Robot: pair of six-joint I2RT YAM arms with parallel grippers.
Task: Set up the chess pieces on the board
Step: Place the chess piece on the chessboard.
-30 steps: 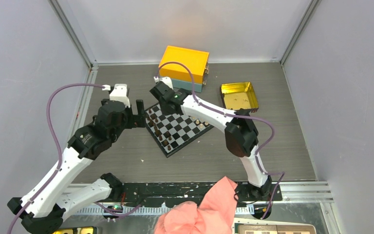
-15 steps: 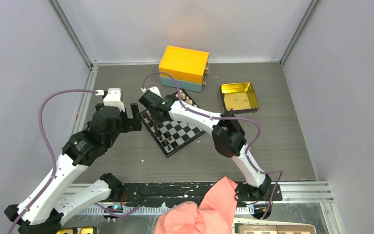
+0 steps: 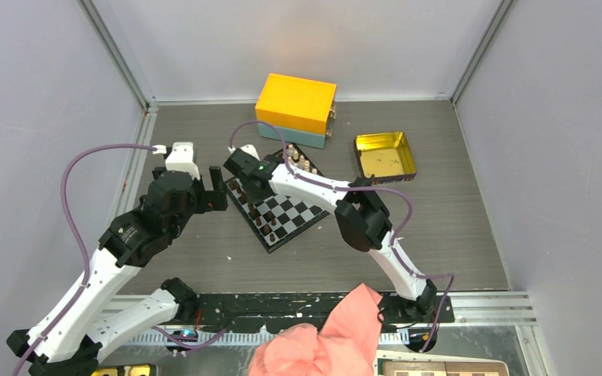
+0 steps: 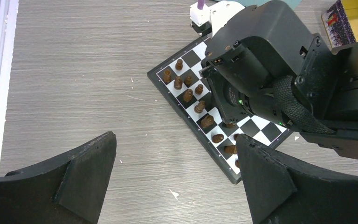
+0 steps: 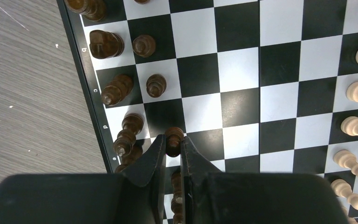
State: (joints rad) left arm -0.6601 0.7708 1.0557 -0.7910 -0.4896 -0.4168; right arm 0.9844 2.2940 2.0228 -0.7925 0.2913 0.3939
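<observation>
Right wrist view: the right gripper [image 5: 171,143] pinches a dark pawn [image 5: 174,135] between its tips, over the board [image 5: 242,70]. Next, I think: set it down, let go. The left gripper [image 4: 175,149] hangs wide open, empty.

Grey wood-grain tabletop [image 3: 204,258], pale lavender walls [image 3: 31,94] w/ alu corner rails [image 3: 117,53], even light
</observation>
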